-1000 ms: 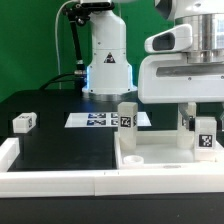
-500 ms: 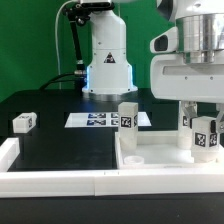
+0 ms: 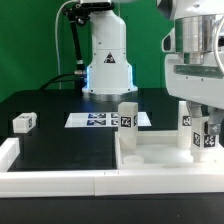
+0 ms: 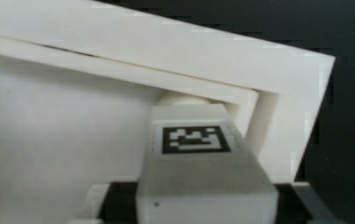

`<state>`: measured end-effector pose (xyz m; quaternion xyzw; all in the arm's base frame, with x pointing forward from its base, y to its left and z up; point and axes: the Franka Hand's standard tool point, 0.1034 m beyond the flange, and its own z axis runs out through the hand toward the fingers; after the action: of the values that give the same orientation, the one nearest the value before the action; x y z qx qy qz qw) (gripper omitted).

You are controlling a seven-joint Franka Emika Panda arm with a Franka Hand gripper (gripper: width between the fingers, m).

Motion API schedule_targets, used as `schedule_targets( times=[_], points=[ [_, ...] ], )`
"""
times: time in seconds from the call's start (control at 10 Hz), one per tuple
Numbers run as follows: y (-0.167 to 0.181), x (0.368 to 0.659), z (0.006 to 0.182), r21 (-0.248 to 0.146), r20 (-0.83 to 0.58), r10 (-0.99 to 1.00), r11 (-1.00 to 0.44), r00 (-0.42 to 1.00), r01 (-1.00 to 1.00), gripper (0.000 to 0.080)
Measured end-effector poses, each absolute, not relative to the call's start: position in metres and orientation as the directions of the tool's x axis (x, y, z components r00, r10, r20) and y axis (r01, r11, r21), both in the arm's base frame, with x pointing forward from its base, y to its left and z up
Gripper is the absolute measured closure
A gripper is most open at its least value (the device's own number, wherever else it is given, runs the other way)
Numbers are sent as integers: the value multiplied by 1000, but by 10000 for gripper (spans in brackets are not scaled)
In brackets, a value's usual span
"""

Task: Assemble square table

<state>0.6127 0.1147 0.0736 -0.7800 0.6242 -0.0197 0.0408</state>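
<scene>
The square table panel [image 3: 150,158], white with a raised rim, lies at the exterior view's lower right. One white tagged leg [image 3: 128,117] stands upright at its far left corner. Another leg [image 3: 186,119] stands at the far right, partly hidden by the gripper. My gripper [image 3: 205,131] is shut on a third leg [image 3: 205,141] and holds it upright over the panel's right side. In the wrist view the held leg [image 4: 195,150] sits between the dark fingers [image 4: 124,203] of the gripper [image 4: 200,203], close to an inner corner of the panel's rim [image 4: 245,75]. A loose leg [image 3: 24,122] lies on the black surface at the left.
The marker board [image 3: 95,120] lies flat in front of the robot base [image 3: 107,65]. A long low white wall [image 3: 50,180] edges the front of the black surface, with a short return at the left.
The gripper has turned with the held leg, staying in place over the panel's right side. The other legs have not moved.
</scene>
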Motion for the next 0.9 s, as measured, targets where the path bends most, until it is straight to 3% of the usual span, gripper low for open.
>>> schedule_targets(
  times=[0.1,0.3,0.5,0.7,0.9],
  points=[
    [111,614,74,-69,-31,-982,-184,186,-981,508],
    [111,614,74,-67,-51,-997,-56,59,-996,508],
    [112,613,73,-66,-52,-997,-56,59,-996,507],
    [113,614,74,-70,-48,-989,-134,138,-988,197],
    [109,618,74,-112,-13,-927,-372,375,-922,164]
  ],
)
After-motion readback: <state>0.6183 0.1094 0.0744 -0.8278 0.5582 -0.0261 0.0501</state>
